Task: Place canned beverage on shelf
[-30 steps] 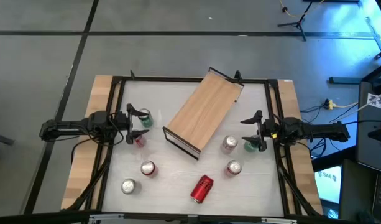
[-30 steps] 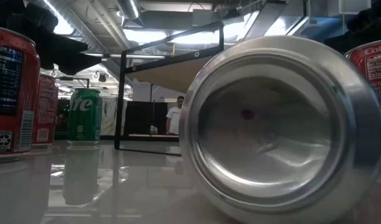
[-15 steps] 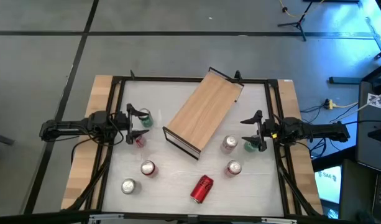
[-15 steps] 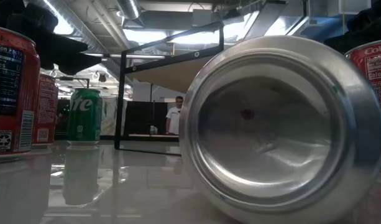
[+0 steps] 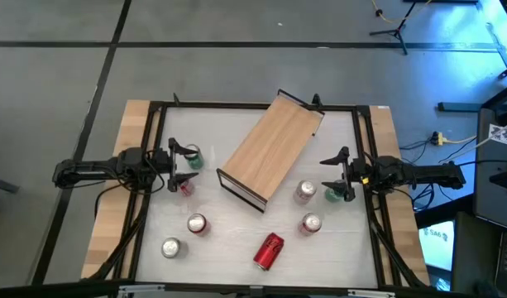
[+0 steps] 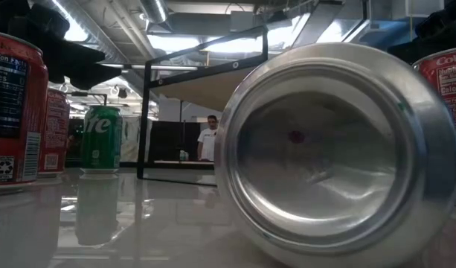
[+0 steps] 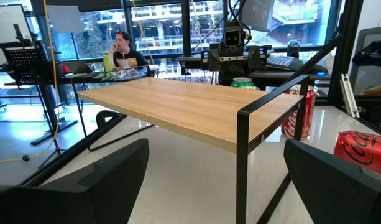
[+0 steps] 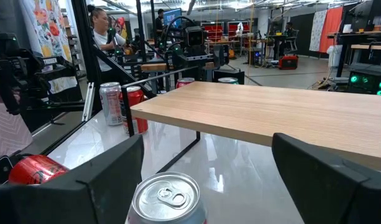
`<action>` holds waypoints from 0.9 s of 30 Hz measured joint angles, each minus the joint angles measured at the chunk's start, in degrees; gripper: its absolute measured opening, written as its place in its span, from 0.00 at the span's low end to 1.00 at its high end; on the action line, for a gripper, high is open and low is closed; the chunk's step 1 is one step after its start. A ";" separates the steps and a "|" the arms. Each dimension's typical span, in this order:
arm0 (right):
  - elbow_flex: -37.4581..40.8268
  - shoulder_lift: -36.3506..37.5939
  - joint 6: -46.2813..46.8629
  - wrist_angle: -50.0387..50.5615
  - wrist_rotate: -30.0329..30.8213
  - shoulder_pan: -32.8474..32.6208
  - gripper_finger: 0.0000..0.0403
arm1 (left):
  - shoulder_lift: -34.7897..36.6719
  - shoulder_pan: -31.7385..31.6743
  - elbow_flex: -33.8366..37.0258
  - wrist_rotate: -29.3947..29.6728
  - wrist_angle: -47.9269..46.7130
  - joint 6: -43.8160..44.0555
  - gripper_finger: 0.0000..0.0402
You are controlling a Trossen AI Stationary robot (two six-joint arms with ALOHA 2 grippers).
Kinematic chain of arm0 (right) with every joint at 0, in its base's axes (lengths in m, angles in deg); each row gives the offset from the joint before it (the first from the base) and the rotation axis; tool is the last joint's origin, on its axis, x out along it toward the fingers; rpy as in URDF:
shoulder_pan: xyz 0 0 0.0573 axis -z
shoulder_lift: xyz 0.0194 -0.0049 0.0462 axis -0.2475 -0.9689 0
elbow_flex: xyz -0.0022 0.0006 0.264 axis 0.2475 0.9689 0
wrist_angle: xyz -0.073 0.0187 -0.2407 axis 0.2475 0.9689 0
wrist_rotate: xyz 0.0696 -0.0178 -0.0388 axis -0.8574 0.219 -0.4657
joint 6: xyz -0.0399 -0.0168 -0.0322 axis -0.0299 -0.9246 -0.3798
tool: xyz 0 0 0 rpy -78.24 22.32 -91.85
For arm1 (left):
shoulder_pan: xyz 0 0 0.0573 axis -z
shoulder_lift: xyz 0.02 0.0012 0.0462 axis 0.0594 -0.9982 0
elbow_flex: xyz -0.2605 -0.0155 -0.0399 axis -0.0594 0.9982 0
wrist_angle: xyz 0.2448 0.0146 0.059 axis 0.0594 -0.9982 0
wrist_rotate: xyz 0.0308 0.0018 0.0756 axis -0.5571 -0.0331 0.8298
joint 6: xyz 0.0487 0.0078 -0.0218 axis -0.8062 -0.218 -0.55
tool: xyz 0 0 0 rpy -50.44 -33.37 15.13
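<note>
Fallen can [image 6: 339,149] blocks the low view — shelf [image 5: 270,147] half hidden; both hands apart, empty.

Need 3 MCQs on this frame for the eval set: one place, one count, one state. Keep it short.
1. Where is the red can that lies on its side?
A. On top of the shelf
B. On the table, clear of the shelf
C. Between the left gripper's fingers

2. How many cans stand on top of the shelf?
A. None
B. One
C. Two

3. What state are the two grippers in?
A. Both shut on cans
B. Left open, right shut on a can
C. Both open, holding nothing

Answers:
1. B: the high view shows the red can lying on the table, apart from the shelf.
2. A: the shelf's wooden top is bare in the high view and both wrist views.
3. C: the left gripper and right gripper each show spread fingers with no can gripped.
</note>
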 joint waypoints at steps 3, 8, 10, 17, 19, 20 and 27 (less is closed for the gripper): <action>0.00 0.01 0.00 0.02 0.00 0.00 0.87 | 0.00 0.00 0.00 0.00 -0.01 -0.01 0.91; 0.00 0.00 0.64 0.02 -0.05 0.01 0.87 | 0.00 0.00 0.00 0.00 0.00 0.01 0.91; 0.00 0.00 1.41 0.06 -0.97 0.02 0.87 | 0.00 0.00 0.00 0.00 -0.01 0.00 0.91; 0.02 0.01 5.51 0.06 -6.59 0.00 0.87 | 0.00 0.00 0.00 0.00 0.00 0.01 0.91; 0.02 0.00 6.28 -0.24 -7.63 0.00 0.87 | 0.00 0.00 0.00 -0.01 0.00 -0.01 0.91; 0.02 0.00 6.32 -0.50 -7.81 0.00 0.87 | 0.00 0.00 0.00 0.00 0.00 -0.01 0.91; -4.68 0.00 8.59 -2.19 -9.27 0.00 0.87 | 0.00 0.00 0.00 0.00 -0.01 -0.01 0.91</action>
